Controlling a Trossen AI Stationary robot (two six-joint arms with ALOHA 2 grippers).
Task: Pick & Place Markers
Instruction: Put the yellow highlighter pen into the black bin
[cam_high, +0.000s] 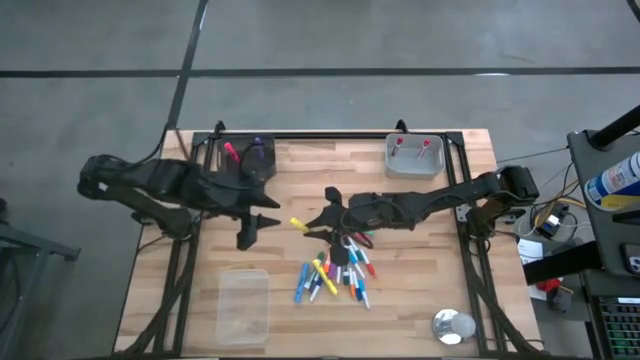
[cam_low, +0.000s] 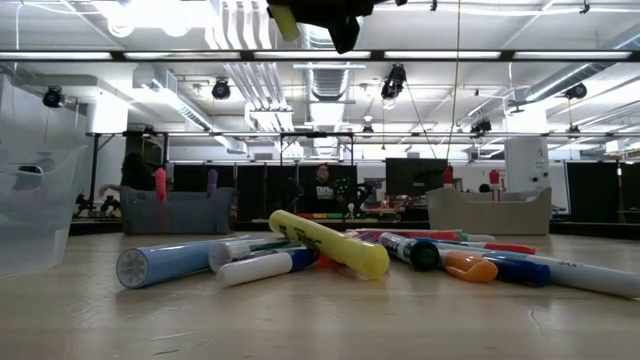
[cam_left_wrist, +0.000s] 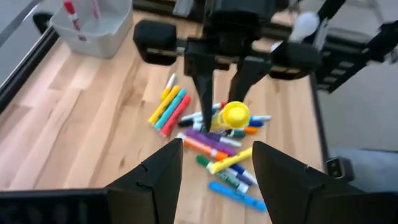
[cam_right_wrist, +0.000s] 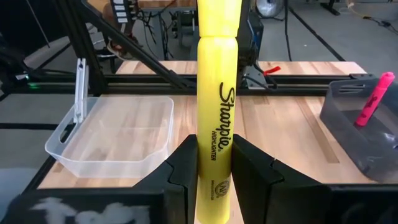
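Your right gripper (cam_right_wrist: 211, 171) clamps 1 yellow highlighter (cam_right_wrist: 217, 106), its base cut off, above the marker pile (cam_high: 335, 275) mid-table. Your left gripper (cam_high: 262, 225), spread wide and empty, waits left of it.

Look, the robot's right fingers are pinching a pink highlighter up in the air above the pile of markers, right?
Almost. The highlighter is yellow, not pink; the right wrist view shows it clearly. The rest holds: the right fingers pinch it up in the air above the pile of markers.
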